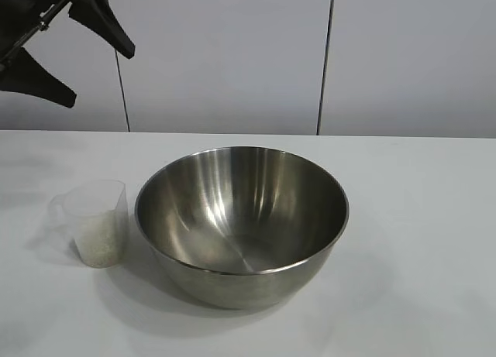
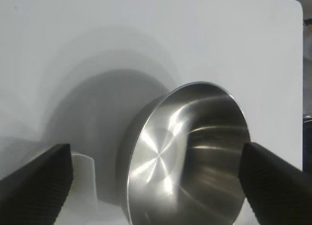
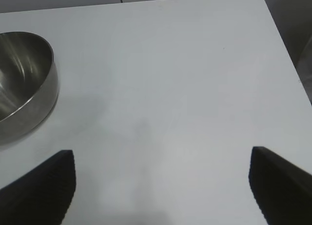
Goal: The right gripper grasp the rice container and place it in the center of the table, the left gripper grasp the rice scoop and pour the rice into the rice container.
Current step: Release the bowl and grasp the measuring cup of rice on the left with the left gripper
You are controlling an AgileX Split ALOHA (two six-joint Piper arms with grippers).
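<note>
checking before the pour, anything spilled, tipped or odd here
Nothing stands out. The shiny round steel bowl sits upright and empty on the white table, the small clear plastic cup stands upright beside it, its white rice inside. The open black left gripper hangs above.

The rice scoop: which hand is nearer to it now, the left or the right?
Left. The left hand hangs open above the rice scoop, at the table's left side. The right hand, open, is off beyond the rice container, over bare table.

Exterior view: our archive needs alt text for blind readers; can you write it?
A large shiny steel bowl sits empty on a white table, beside a small clear plastic cup part-filled with white rice. A black left gripper hangs open above.
</note>
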